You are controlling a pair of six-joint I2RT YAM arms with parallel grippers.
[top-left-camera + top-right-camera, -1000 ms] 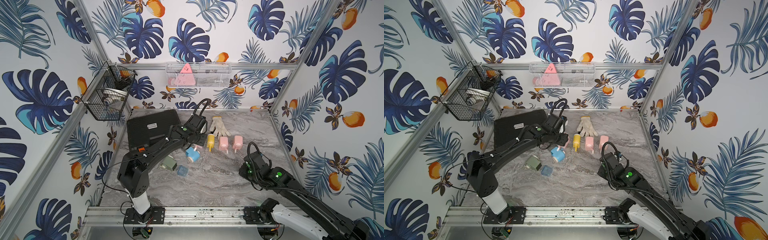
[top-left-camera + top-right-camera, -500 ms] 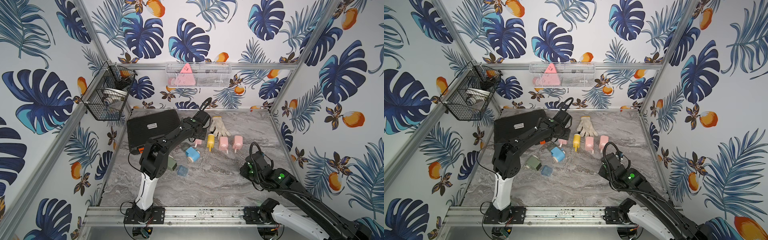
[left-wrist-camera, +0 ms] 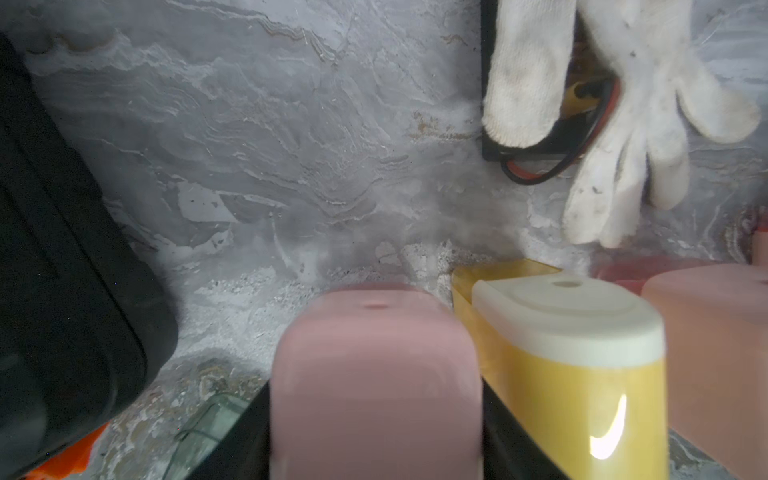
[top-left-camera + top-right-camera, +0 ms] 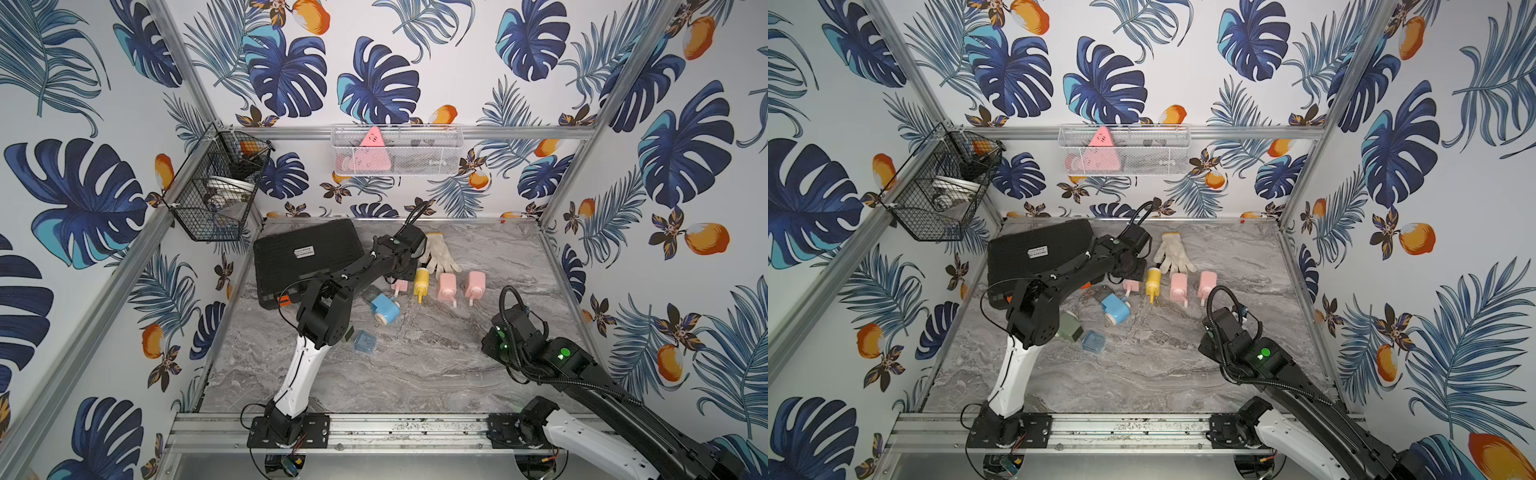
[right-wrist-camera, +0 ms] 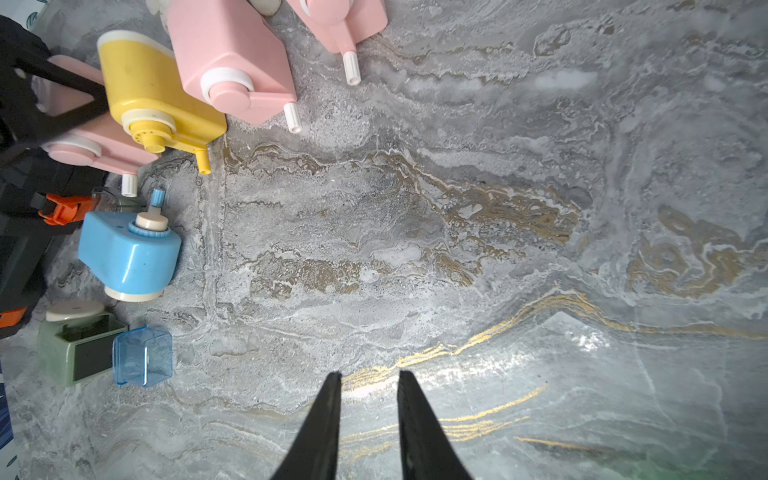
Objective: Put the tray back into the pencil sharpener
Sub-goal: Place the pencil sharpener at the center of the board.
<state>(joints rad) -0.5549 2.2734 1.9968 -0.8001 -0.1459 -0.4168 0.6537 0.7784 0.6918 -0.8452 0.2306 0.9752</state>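
Tray [image 5: 143, 355] is lying on the counter [image 5: 457, 249] just beside the green sharpener [image 5: 70, 353]; well apart from it, left tool [image 3: 374, 415] is clenching a pink sharpener [image 3: 374, 353], and right tool [image 5: 368, 382] is hovering released, empty.

No text can be read anywhere in the scene. The only lettering is on a small white label [image 4: 304, 251] near the middle of the black case [image 4: 282, 270], which lies at about ten o'clock on the tabletop [image 4: 415, 374]. In both top views its dark print is too small to make out.
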